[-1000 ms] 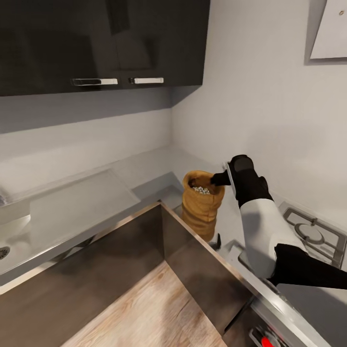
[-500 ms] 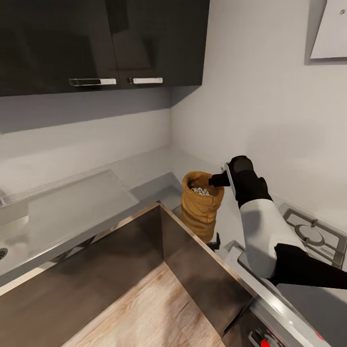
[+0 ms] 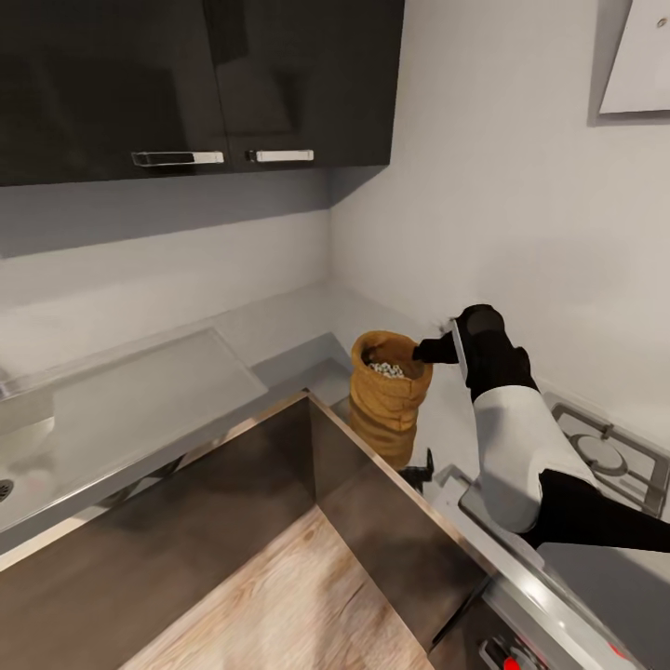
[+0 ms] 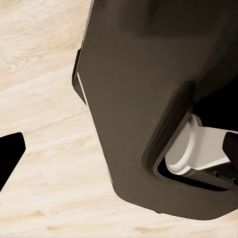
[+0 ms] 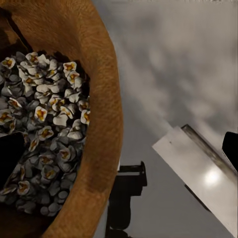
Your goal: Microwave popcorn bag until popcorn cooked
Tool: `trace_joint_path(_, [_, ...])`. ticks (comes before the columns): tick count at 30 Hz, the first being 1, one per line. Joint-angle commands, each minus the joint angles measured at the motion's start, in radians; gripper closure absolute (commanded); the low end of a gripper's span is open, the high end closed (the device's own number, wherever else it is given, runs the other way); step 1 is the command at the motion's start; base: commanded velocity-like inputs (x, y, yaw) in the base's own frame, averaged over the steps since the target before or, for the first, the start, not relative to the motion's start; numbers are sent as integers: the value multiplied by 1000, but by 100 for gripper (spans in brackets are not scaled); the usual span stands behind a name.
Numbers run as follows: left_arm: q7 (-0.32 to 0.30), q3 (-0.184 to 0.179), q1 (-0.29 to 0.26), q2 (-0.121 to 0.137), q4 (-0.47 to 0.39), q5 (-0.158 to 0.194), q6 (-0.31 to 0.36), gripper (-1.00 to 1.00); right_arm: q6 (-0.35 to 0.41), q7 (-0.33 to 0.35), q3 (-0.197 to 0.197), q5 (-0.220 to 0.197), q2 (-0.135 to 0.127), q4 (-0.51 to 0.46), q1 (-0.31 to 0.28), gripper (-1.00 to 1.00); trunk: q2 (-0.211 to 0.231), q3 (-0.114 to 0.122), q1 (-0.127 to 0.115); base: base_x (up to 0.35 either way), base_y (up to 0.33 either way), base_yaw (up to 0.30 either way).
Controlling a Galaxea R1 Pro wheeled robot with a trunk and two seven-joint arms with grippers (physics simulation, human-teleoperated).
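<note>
The popcorn bag [image 3: 390, 398] is standing upright on the countertop [image 3: 279, 326], close to the inner corner where its two runs are meeting and just behind the metallic front edge; its rolled rim is gaping upward, so the popcorn [image 3: 388, 368] is lying exposed in the mouth. The right gripper [image 3: 430, 351] is reaching in from the gas hob [image 3: 605, 451] side at rim height; one finger [image 5: 11, 156] is hanging inside the bag over the kernels and the other [image 5: 231, 148] is sitting well outside the burlap wall, so the jaws are standing apart and straddling the rim, apparently lined up to pinch it, with nothing clamped yet. That hold would be making sense for a soft sack; pinching the stiffer rolled edge is likelier to keep the mouth up and the kernels in than squeezing the wrinkly sides.

Room is opening mostly upward and toward the front edge; the wall is rising close behind the arm, the dark cabinets [image 3: 186, 84] are hanging over the left run, and the hob's metal edge is lying just beside the bag's base, where a small dark fitting [image 3: 421, 465] is poking up. A dark panel is dropping below the front edge to the wooden floor [image 3: 298, 605].

The left gripper is standing open; its wrist camera is looking past a dark robot housing [image 4: 144, 99] at pale floorboards, with one dark tip at each side edge of the frame.
</note>
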Motion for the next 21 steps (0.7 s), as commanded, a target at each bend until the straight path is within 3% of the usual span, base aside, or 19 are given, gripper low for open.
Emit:
trace_joint_path(1, [0, 0, 0, 0, -1, 5, -2, -100, 2, 9, -5, 11, 1, -1, -1, -100, -1, -1, 0, 107, -67, 0])
trace_joint_path(6, [0, 1, 0, -1, -1, 5, -2, -100, 2, 11, -5, 12, 2, 3, -1, -100, -1, -1, 0, 68, -46, 0])
trace_joint_path(15, [3, 5, 0, -1, -1, 12, -2, -100, 2, 11, -5, 7, 11, 135, -1, -100, -1, -1, 0, 3, -2, 0])
trace_joint_path(21, [3, 5, 0, -1, -1, 11, -2, -100, 2, 11, -6, 6, 3, 137, -1, -100, -1, -1, 0, 0, 0, 0])
